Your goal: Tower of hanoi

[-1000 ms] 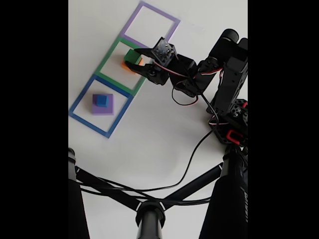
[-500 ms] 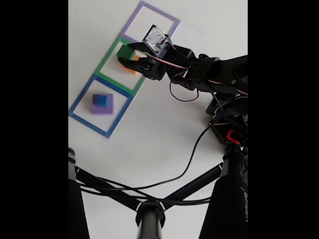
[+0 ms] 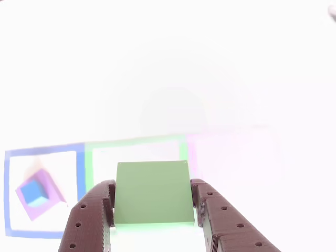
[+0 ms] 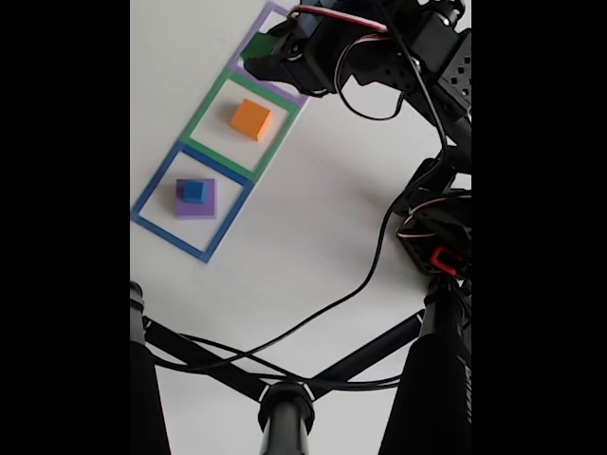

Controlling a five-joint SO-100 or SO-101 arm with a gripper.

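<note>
My gripper (image 4: 263,52) is shut on the green cube (image 4: 257,45), held above the purple outline square (image 4: 269,13) at the top of the fixed view. In the other view the green cube (image 3: 152,191) sits between my two dark-red fingers (image 3: 92,218), gripper (image 3: 153,185). The orange cube (image 4: 250,119) lies alone inside the green outline square (image 4: 202,115). The small blue cube (image 4: 193,191) rests on the larger purple cube (image 4: 204,208) in the blue outline square (image 4: 152,192). That stack shows at lower left in the other view, blue cube (image 3: 35,193) on purple cube (image 3: 51,195).
A white table carries the three taped squares in a diagonal row. The arm's base (image 4: 438,242) and a black cable (image 4: 351,284) lie to the right. A black tripod (image 4: 285,403) crosses the bottom of the fixed view.
The gripper closed on the green cube, lifted it off the orange cube and carried it up toward the purple square. The orange cube is now uncovered.
</note>
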